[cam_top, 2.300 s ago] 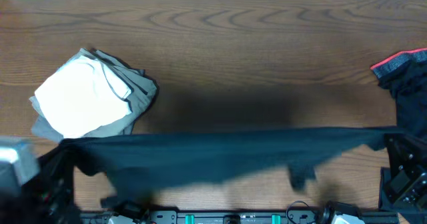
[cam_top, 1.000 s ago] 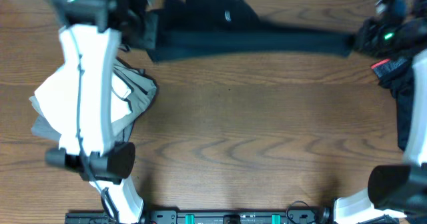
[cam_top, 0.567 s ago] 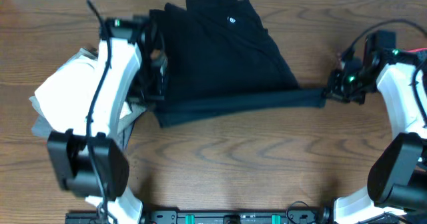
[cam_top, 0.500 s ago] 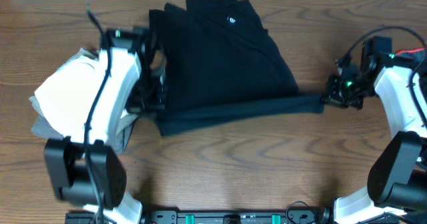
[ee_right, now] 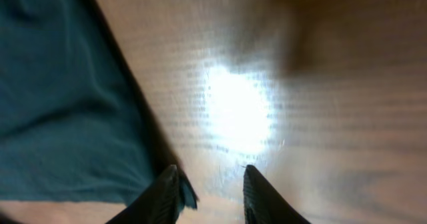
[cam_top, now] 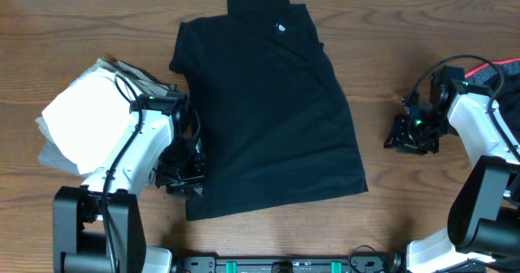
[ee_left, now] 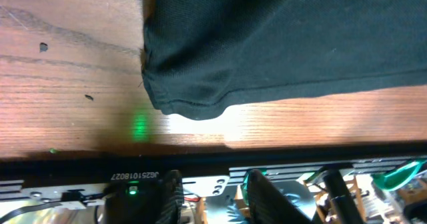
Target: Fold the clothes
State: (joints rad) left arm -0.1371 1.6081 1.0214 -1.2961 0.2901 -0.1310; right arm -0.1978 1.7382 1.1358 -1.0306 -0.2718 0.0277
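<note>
The black shirt point(cam_top: 268, 119) lies flat mid-surface point(cam_top: 406, 45), collar toward the far edge. The left gripper point(cam_top: 183, 175) sits just beside its near-left corner, jaws slightly parted, empty. The right gripper point(cam_top: 410, 135), near the right edge, is parted, empty and clear of the shirt.

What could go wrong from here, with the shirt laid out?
The shirt lies skewed with its sleeves seemingly tucked in, so a fold from here may come out uneven. The left gripper sits at the hem corner, near the folded pile; a sideways move could drag either. A bit of cloth shows beside a finger of the right gripper and might snag.
</note>
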